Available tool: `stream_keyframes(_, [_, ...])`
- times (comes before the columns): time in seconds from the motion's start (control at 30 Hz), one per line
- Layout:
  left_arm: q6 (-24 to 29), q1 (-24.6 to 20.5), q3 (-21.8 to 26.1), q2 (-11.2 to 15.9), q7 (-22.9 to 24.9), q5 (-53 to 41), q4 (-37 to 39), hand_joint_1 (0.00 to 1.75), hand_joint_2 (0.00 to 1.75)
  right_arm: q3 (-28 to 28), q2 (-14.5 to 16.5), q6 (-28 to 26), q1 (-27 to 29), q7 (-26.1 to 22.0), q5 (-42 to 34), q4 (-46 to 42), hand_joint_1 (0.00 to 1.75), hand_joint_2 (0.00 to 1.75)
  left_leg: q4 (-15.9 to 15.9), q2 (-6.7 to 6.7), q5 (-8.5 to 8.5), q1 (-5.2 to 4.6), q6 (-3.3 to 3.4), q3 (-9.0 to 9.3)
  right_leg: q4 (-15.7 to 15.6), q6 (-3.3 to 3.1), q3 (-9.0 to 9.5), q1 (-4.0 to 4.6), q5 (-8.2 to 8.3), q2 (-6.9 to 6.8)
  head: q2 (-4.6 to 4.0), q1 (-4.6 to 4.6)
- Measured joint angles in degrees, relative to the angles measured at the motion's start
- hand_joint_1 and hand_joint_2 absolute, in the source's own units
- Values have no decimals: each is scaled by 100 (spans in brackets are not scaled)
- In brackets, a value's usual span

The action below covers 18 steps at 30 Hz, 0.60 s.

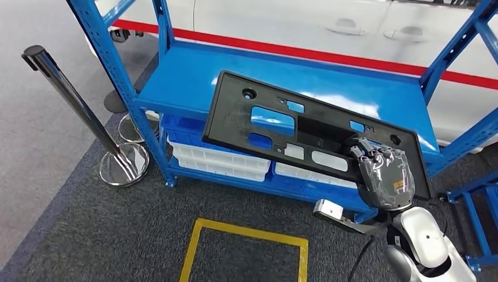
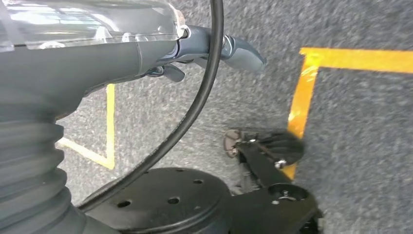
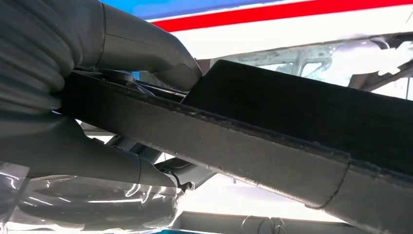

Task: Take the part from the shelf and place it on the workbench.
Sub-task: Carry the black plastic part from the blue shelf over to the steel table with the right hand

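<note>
Black plastic panel (image 1: 293, 132) hangs tilted above the blue shelf (image 1: 182, 79), our right hand (image 1: 384, 176) clamped on its lower right edge. We judge it stiff, light, prone to swinging. Our left hand (image 2: 214, 48) hangs, fingers uncertain.

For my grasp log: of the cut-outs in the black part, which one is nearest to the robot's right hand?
The small opening near the black part's right end, showing blue shelf through it. It lies just above the right hand; the large rectangular one lies far left.

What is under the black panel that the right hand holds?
Under the black panel shows the blue shelf and white bins below. The right hand grips its corner; the shelf part beneath is covered.
</note>
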Motion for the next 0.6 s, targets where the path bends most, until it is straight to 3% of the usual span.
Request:
stream_keyframes(0.03, [-4,0,0,0,0,1,0,0,175,0,0,0,0,0,0,8,175,175,18,2,59,-21,8,-98,137,-19,52,12,68,1,0,0])
stream_keyframes(0.07, [-8,1,0,-1,-1,1,0,0,175,0,0,0,-1,0,0,16,175,175,36,2,115,-41,12,-190,76,-53,201,35,227,2,0,0])
stream_keyframes(0.1, [-11,1,0,-1,-1,1,0,0,175,-1,0,0,-4,0,0,21,175,175,48,0,168,-59,12,-268,-171,-105,443,67,390,6,0,-1])
stream_keyframes(0.13, [-15,0,0,-8,-2,1,0,0,175,-2,-3,0,-12,0,0,22,175,175,58,-2,219,-73,8,-328,-562,-174,757,106,452,9,0,-1])
stream_keyframes(0.2, [-20,-3,0,-19,-7,1,0,0,175,-6,-13,0,-36,-1,-1,19,175,175,59,-6,323,-92,-19,-396,-1383,-276,1317,170,364,10,0,-1])
stream_keyframes(0.23, [-21,-4,0,-24,-9,1,0,0,175,-8,-20,0,-50,-1,-2,17,175,175,48,-5,377,-87,-45,-412,-1625,-306,1454,193,303,9,0,-1])
stream_keyframes(0.3, [-21,1,0,-20,-10,1,0,0,175,-13,-28,3,-75,-1,-16,22,175,175,18,-7,467,-77,-109,-445,-1762,-332,1452,194,379,1,0,0])
stream_keyframes(0.33, [-21,2,0,-18,-9,1,0,0,175,-13,-30,8,-90,-2,-30,27,175,175,42,-13,423,-76,-147,-479,-1795,-359,1411,178,451,-9,0,-1])
stream_keyframes(0.37, [-22,3,0,-17,-9,2,0,0,175,-14,-29,18,-106,-3,-45,34,175,175,149,-19,262,-75,-188,-532,-1820,-391,1351,156,528,-21,0,-1])
stream_keyframes(0.4, [-23,2,1,-15,-9,7,0,0,175,-13,-27,31,-122,-4,-64,43,175,175,365,-24,-7,-64,-228,-603,-1830,-414,1276,134,603,-33,0,-1])
stream_keyframes(0.47, [-24,-1,2,-8,-9,15,0,0,175,-13,-26,53,-151,-5,-102,69,175,175,1050,-27,-579,-22,-307,-745,-1790,-438,1083,133,734,-39,0,-1])
stream_keyframes(0.5, [-24,-6,2,-4,-8,19,0,0,175,-13,-26,59,-158,-6,-122,86,175,175,1386,-27,-703,1,-339,-779,-1761,-426,978,130,795,-41,0,-1])
stream_keyframes(0.53, [-23,-11,2,0,-8,18,0,0,175,-13,-26,62,-164,-8,-139,103,175,175,1605,-26,-670,22,-367,-757,-1723,-411,866,123,855,-43,0,-1])
stream_keyframes(0.57, [-22,-16,2,2,-7,18,0,0,175,-13,-26,63,-170,-11,-155,118,175,175,1647,-26,-515,43,-392,-656,-1674,-389,746,111,911,-46,0,-1])
stream_keyframes(0.6, [-22,-21,2,5,-6,18,0,0,175,-13,-26,64,-177,-16,-168,131,175,175,1504,-26,-331,65,-414,-469,-1618,-361,625,97,960,-47,0,-1])
